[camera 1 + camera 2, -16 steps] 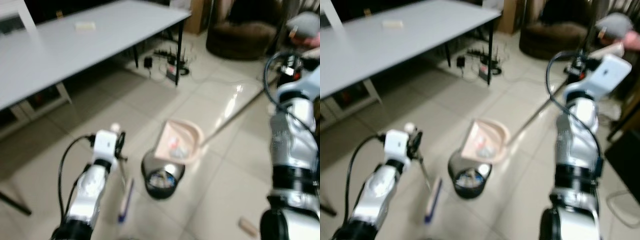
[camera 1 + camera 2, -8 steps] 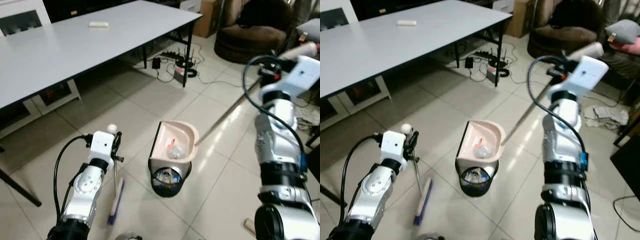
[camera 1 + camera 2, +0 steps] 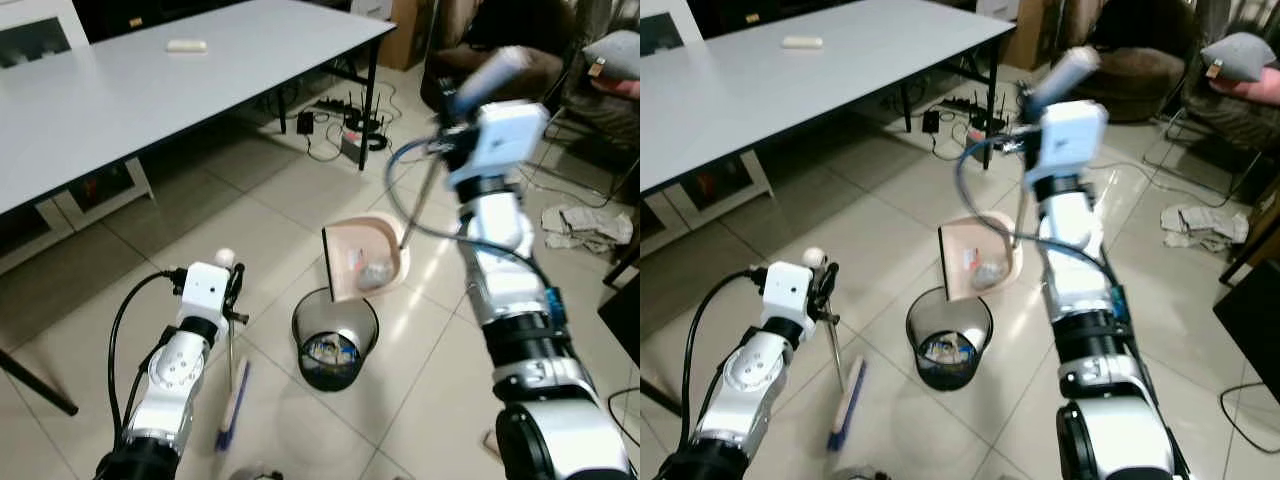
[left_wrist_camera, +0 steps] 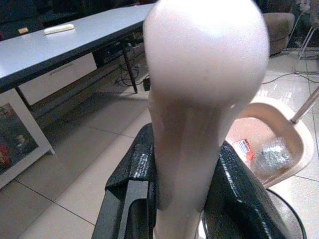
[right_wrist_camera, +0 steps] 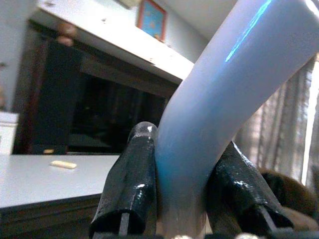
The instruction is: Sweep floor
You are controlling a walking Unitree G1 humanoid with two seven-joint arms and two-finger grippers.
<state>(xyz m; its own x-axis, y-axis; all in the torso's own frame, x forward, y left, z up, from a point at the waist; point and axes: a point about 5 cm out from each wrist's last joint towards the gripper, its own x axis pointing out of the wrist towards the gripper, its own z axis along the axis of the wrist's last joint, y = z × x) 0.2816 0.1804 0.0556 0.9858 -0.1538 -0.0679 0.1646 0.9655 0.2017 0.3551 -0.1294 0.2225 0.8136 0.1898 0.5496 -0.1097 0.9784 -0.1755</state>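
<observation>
Beyond both grippers stretches the tiled floor [image 3: 120,290], with a long grey table [image 3: 150,90] well off past the left gripper. Below the right gripper [image 5: 187,189], whose black fingers [image 5: 127,184] are pinched on the pale handle [image 5: 219,94] of the long-handled dustpan [image 3: 365,258], the pan itself hangs tipped only slightly just above the black mesh wastebasket [image 3: 335,338]. Crumpled wrappers [image 3: 372,270] lie in the pan's lower end, not yet fallen out.

Down from the left gripper [image 4: 177,199], which is clamped around the rounded cream top of the broom handle [image 4: 204,84], the thin shaft runs to the broom head [image 3: 233,405] resting on the tiles beside the wastebasket.

Both tools look light and rigid, but each is long, so a grip at the very top gives little control over the far end. The smooth plastic handles could twist between the fingers. The litter seems feather-light and may cling or drift past the rim; a steeper tilt held squarely over the opening should serve.
</observation>
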